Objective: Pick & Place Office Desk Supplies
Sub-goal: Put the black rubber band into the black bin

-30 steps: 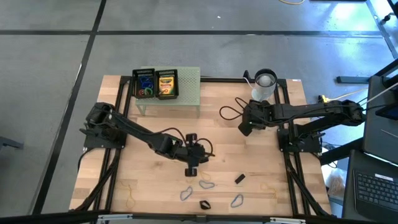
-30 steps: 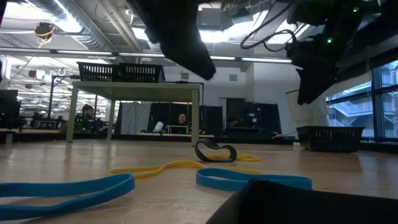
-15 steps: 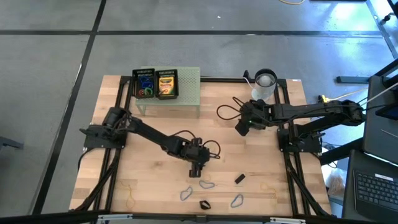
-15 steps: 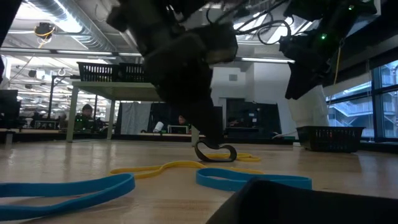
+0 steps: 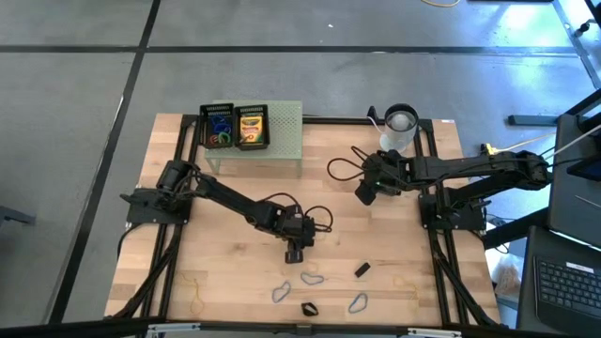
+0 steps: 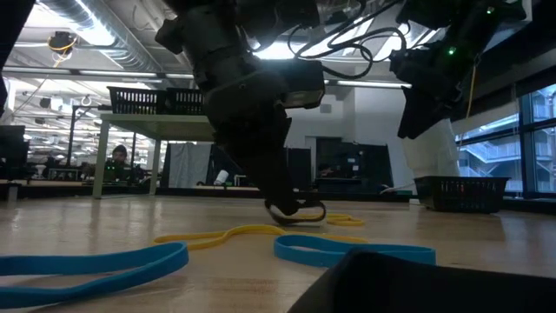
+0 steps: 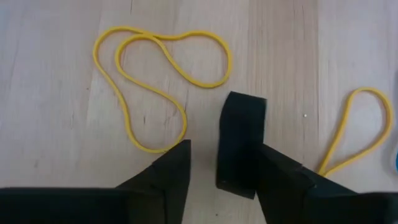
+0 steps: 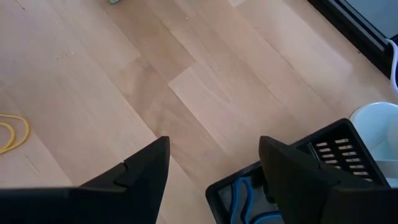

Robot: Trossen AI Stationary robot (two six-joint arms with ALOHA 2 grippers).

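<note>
My left gripper (image 5: 296,253) is down at the table's middle, open, astride a wide black rubber band that lies on the wood. The gripper hides the black band from above. In the low view its fingers reach the black band. Yellow rubber bands (image 7: 163,68) lie just beyond it. My right gripper (image 5: 364,194) hangs open and holds nothing, near a black basket (image 8: 292,180) holding blue loops. More supplies lie near the front edge: grey-blue loops (image 5: 311,278), a black clip (image 5: 362,269) and thin bands (image 5: 198,300). My left gripper has the black band between its open fingers, which slant down onto it. One finger (image 7: 283,180) stands right against the band's long side (image 7: 252,165); I cannot tell whether it touches. A gap of bare wood shows between the band and the other finger. The band lies on the table.
A pale green perforated stand (image 5: 282,141) at the far left carries a black basket (image 5: 218,125) of loops and a crayon box (image 5: 251,127). A white cup (image 5: 399,127) stands at the far right. Dark rails (image 5: 178,235) run along both table sides. People sit in the room beyond.
My left gripper has come down and a little toward the table's near edge, tipping steeper, until its fingers reach the black band on the table. My right gripper has tipped slightly and otherwise stayed where it was. The band has not moved.
</note>
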